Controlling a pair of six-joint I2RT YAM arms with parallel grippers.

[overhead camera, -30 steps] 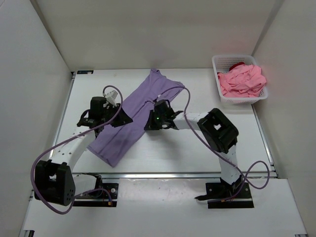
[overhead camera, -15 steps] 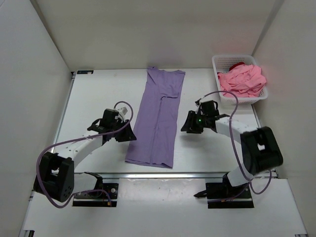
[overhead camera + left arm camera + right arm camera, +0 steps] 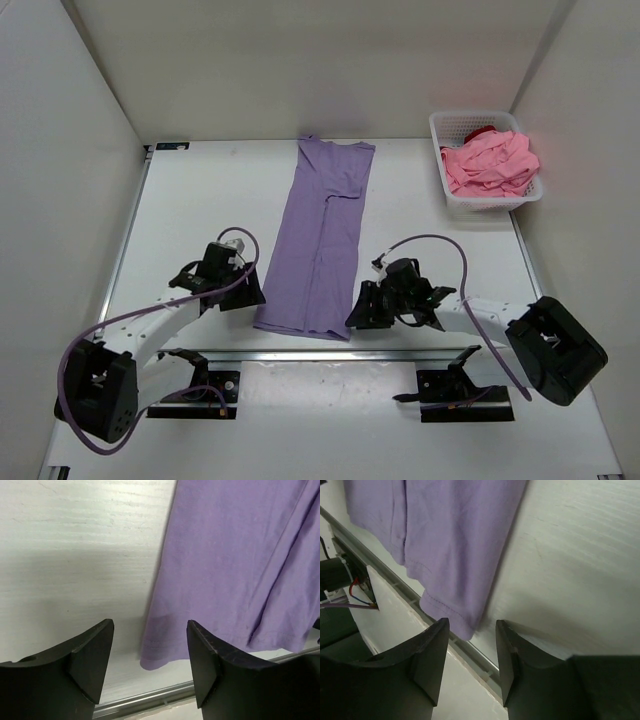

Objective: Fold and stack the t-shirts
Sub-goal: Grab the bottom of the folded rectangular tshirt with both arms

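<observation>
The lavender t-shirt [image 3: 320,240] lies flat as a long narrow strip, running from the table's back to its near edge. My left gripper [image 3: 250,296] is open just left of the shirt's near left corner [image 3: 156,655], which shows between the fingers [image 3: 90,660]. My right gripper [image 3: 358,312] is open beside the near right corner [image 3: 454,615], holding nothing. The pink t-shirt [image 3: 490,165] is heaped in the white basket [image 3: 441,130] at the back right. A bit of the dark red t-shirt [image 3: 484,131] shows behind it.
A metal rail [image 3: 400,352] runs along the table's near edge just below the shirt's hem. White walls close in the table on the left, back and right. Both arms' cables loop over the table beside the shirt.
The lavender shirt went from lying diagonally to straight, and both grippers let go of it. Since then both have moved down its sides to the near corners, jaws open.
</observation>
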